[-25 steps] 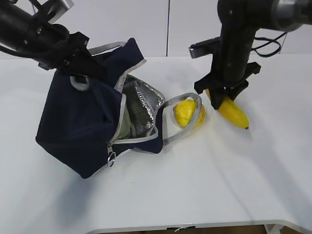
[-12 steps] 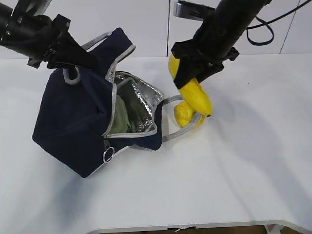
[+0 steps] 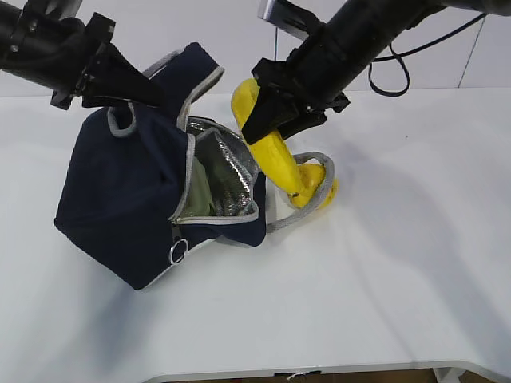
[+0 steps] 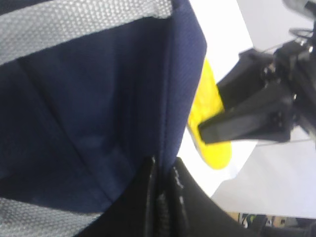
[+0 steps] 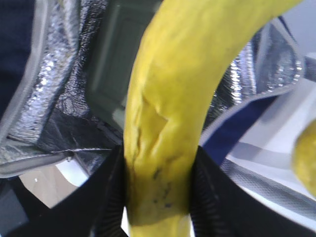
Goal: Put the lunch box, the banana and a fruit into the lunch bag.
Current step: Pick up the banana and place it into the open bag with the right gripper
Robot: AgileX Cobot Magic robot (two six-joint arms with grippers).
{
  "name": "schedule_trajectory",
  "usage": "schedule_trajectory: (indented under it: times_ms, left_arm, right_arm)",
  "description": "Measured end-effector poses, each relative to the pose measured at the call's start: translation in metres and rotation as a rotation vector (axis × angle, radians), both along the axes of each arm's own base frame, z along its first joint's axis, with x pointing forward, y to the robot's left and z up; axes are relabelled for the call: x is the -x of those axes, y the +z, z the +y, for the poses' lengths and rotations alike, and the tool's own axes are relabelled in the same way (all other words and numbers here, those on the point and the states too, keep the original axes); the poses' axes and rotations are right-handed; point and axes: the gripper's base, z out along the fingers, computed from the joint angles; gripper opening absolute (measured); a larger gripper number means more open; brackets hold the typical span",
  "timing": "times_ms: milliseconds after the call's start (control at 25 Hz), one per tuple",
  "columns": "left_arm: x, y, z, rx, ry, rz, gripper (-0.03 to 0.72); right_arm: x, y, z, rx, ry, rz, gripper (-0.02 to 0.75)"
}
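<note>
From the exterior view, the lunch bag [image 3: 152,199] sits tilted on the white table [image 3: 383,287], its mouth open toward the right and silver lining showing. The left gripper [image 3: 120,84] is pinched together on the bag's upper fabric near a grey handle, holding that corner up. The right arm reaches in slanting from the upper right, and the right gripper [image 3: 275,112] is clamped on the banana [image 3: 271,152], which hangs off the table just beside the bag's open rim. Its lower tip points down toward the round yellow fruit [image 3: 311,185], lying on the table inside the loop of the bag's other handle. A pale green edge of the lunch box [image 3: 201,199] shows inside the bag. Open tabletop lies to the right and front.

The left wrist view shows only navy fabric and grey webbing close up — the jaws pressed together on a fold — with the banana [image 4: 210,118] and the other gripper beyond the bag's edge.

The right wrist view alone looks into the bag: the fingers [image 5: 111,197] press both sides of the banana [image 5: 168,108], and behind it the lunch box lid [image 5: 118,59] rests against the foil lining — the fruit [image 5: 306,158] at the right edge.
</note>
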Motion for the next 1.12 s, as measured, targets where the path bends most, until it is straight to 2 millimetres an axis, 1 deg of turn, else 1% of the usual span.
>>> schedule_trajectory:
  times_ms: [240,440,560,640,800,880,1040,1120]
  left_arm:
    - [-0.003,0.003,-0.001,0.043,0.039,-0.006,-0.001]
    - [-0.004,0.005,-0.002,0.066,0.047,-0.004,-0.001]
    - [-0.004,0.005,-0.002,0.067,0.045,-0.009,-0.001]
    - [-0.004,0.005,-0.002,0.067,0.045,-0.009,-0.001]
    - [-0.004,0.005,-0.002,0.066,0.046,-0.012,-0.001]
    - [-0.004,0.005,-0.002,0.069,0.049,-0.012,-0.001]
    - [-0.004,0.006,-0.002,0.074,0.047,-0.01,-0.001]
    - [-0.003,0.006,-0.002,0.077,0.038,-0.006,-0.001]
  right_arm:
    - [0.002,-0.005,0.011,-0.031,0.025,0.017,0.3]
    - [-0.003,-0.019,0.018,-0.086,0.022,0.068,0.3]
    - [-0.003,-0.019,0.023,-0.132,0.027,0.075,0.299]
    - [0.0,-0.017,0.03,-0.157,0.04,0.076,0.299]
    - [0.01,-0.017,0.05,-0.167,0.103,0.062,0.299]
    - [0.012,-0.023,0.058,-0.165,0.124,0.071,0.299]
    - [0.003,-0.038,0.065,-0.159,0.133,0.079,0.299]
    - [-0.002,-0.036,0.067,-0.163,0.137,0.055,0.299]
